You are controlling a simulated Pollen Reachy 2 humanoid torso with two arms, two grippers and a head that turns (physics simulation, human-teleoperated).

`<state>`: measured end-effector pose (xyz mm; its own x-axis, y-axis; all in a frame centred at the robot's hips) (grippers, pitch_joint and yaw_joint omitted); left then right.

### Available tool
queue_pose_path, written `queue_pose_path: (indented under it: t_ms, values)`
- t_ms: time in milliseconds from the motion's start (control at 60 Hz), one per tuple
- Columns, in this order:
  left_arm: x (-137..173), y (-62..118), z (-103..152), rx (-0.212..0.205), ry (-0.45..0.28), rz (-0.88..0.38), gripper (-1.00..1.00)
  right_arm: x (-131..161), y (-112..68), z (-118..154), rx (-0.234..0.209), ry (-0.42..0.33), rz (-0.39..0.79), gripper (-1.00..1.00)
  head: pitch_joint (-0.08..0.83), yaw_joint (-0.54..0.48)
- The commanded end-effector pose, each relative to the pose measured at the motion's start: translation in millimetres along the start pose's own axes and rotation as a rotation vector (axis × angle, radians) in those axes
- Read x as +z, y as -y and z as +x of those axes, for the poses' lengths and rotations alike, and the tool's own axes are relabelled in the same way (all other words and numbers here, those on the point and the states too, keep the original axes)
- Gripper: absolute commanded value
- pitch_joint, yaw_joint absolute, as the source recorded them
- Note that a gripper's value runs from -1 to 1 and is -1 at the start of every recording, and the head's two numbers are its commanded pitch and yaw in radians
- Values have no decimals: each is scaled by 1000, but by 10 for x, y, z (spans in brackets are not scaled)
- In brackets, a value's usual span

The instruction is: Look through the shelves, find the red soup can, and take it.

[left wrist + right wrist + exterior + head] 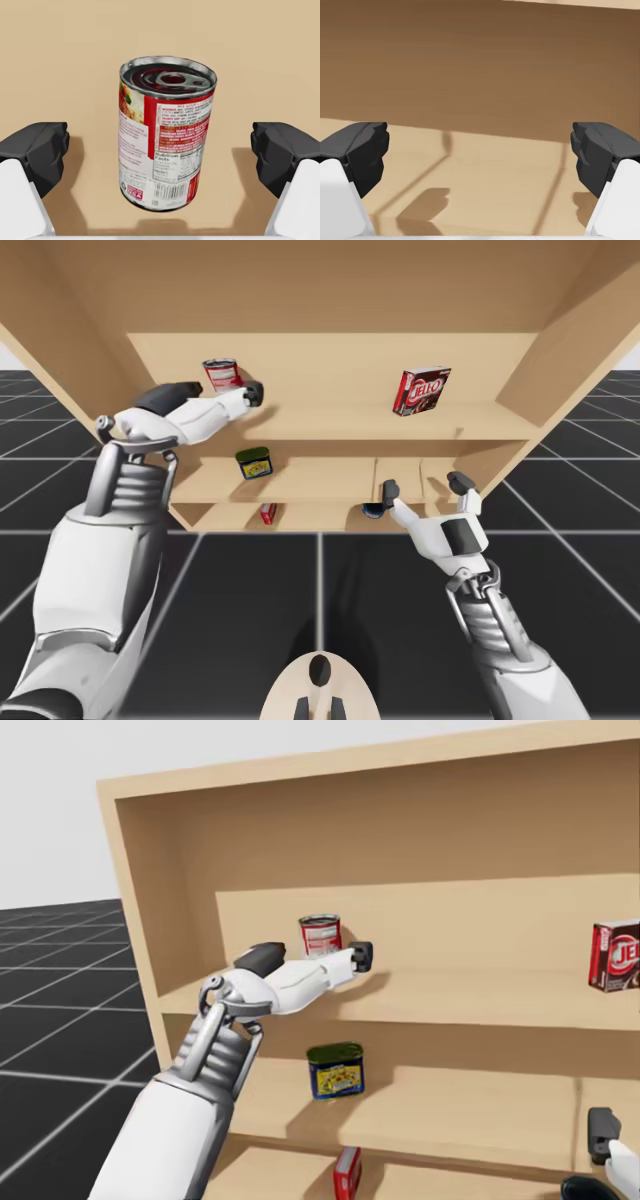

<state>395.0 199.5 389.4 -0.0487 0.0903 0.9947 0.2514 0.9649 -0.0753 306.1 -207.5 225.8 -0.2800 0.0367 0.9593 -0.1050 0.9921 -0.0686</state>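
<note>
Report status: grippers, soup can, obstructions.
Left gripper open, straddling upright red cylindrical metal soup can on upper shelf, no contact. Right gripper open, facing bare wooden shelf board. Nothing blocking the can.

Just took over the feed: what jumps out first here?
The red soup can stands upright on the top shelf, between the open fingers of my left hand, which do not touch it. A red box sits further right on that shelf, and my right hand hangs open by the middle shelf.
</note>
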Motion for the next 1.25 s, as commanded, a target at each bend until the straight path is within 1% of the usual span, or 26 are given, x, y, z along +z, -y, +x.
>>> queue_pose_path:
  t_ms: [17, 33, 100, 167, 267, 283, 317, 333, 350, 417, 433, 617, 700, 783, 800, 900, 917, 1017, 1033, 1117, 1183, 1200, 1250]
  values:
    - [-279, 21, -13, -7, -52, 117, -1000, 4, -19, 0, -19, 0, -5, -1000, 164, 277]
    - [-302, 24, -21, -22, -49, 138, -1000, 4, -17, 1, -20, 0, -5, -1000, 165, 277]
    - [-359, 35, -47, -38, -52, 170, -1000, 4, -10, 3, -20, 1, -6, -1000, 169, 275]
    - [-400, 48, -70, -47, -50, 193, -1000, 5, -5, 4, -21, 2, -7, -1000, 172, 274]
    - [-430, 67, -93, -49, -48, 198, -1000, 6, 0, 5, -21, 2, -8, -1000, 173, 272]
    - [-433, 81, -102, -53, -47, 201, -966, 7, 2, 5, -21, 3, -7, -1000, 173, 271]
    - [-428, 96, -109, -62, -40, 211, -502, 7, 2, 5, -22, 3, -8, -1000, 174, 271]
    - [-426, 94, -108, -58, -43, 205, -106, 6, 3, 5, -22, 3, -8, -1000, 174, 271]
    - [-412, 110, -105, -59, -42, 203, 937, 6, 5, 5, -22, 3, -8, -1000, 175, 270]
    - [-382, 143, -89, -69, -33, 202, 966, 6, 7, 6, -23, 3, -8, -1000, 177, 270]
    - [-371, 154, -81, -72, -29, 198, 1000, 5, 8, 6, -23, 3, -9, -1000, 178, 270]
    - [-236, 267, 4, -90, 1, 175, 1000, 0, 14, 5, -22, 3, -11, -1000, 176, 273]
    - [-128, 316, 53, -113, 27, 172, 1000, -1, 13, 6, -25, 3, -10, -1000, 177, 274]
    - [-45, 325, 91, -125, 38, 176, 1000, -1, 14, 7, -25, 3, -10, -1000, 177, 275]
    - [-5, 322, 113, -132, 44, 179, 1000, -2, 16, 7, -26, 4, -10, -1000, 176, 275]
    - [139, 297, 181, -138, 62, 179, 1000, -5, 21, 7, -26, 5, -12, -1000, 176, 274]
    - [205, 285, 202, -147, 66, 178, 1000, -6, 23, 7, -25, 5, -13, -1000, 178, 275]
    - [423, 253, 231, -166, 76, 172, 1000, -6, 26, 9, -27, 5, -14, -1000, 179, 276]
    - [513, 237, 235, -174, 81, 170, 1000, -8, 26, 8, -27, 5, -14, -1000, 180, 277]
    - [779, 201, 235, -184, 90, 156, 1000, -8, 23, 6, -28, 4, -12, -1000, 182, 277]
    - [984, 182, 228, -188, 98, 142, 1000, -7, 25, 5, -30, 1, -10, -1000, 182, 276]
    - [1127, 175, 222, -183, 105, 132, 1000, -8, 30, 4, -31, 0, -11, -1000, 183, 275]
    - [1289, 173, 212, -177, 112, 118, 1000, -8, 34, 5, -35, -2, -10, -1000, 185, 275]
